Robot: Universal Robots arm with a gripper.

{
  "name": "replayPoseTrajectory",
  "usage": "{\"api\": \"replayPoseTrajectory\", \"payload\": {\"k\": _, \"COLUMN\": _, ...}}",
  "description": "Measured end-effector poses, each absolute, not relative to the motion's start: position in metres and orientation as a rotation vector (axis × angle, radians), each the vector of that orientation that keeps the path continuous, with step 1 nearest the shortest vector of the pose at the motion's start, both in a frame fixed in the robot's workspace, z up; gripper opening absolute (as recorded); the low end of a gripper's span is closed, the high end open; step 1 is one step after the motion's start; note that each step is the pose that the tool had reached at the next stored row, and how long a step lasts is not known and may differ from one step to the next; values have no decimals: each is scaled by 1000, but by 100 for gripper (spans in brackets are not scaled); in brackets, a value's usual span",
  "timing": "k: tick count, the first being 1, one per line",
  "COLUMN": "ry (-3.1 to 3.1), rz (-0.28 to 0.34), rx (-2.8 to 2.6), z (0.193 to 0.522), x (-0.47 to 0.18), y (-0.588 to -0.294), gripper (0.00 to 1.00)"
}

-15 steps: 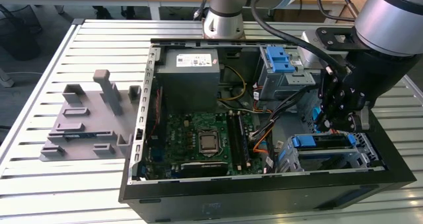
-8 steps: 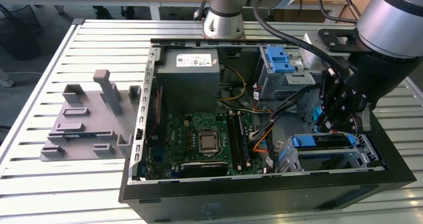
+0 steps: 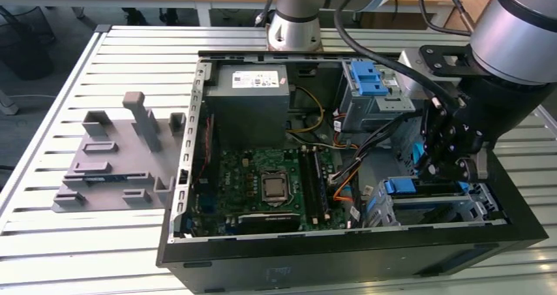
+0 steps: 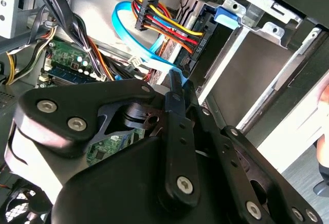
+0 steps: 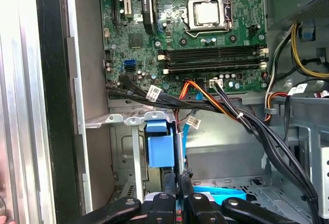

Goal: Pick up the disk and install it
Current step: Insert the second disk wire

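A slatted metal surface is occupied by an open computer case. The end effector is seen lowered inside it, fingers nearly closed on the blue edge of the disk, just above the drive cage; the motherboard lies beside it.

Computer case is showing matt black outside, bare dull grey sheet metal on the drive cage; green motherboard is looking glossy, with a shiny metal socket plate. Blue latch is looking like smooth plastic, gripper matt black with bright screws. Ribbed table is reading as pale metal, grey fixture as matt plastic.
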State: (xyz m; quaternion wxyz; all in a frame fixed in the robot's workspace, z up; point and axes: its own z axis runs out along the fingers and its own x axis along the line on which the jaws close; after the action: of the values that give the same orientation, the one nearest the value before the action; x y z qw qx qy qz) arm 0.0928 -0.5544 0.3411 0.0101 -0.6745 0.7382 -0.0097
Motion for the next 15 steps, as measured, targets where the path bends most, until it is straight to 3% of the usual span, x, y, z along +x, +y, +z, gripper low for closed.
{"api": "replayPoseTrajectory", "payload": {"k": 15, "ry": 2321, "rz": -31, "rx": -2087, "z": 336, "x": 95, "y": -558, "gripper": 16}}
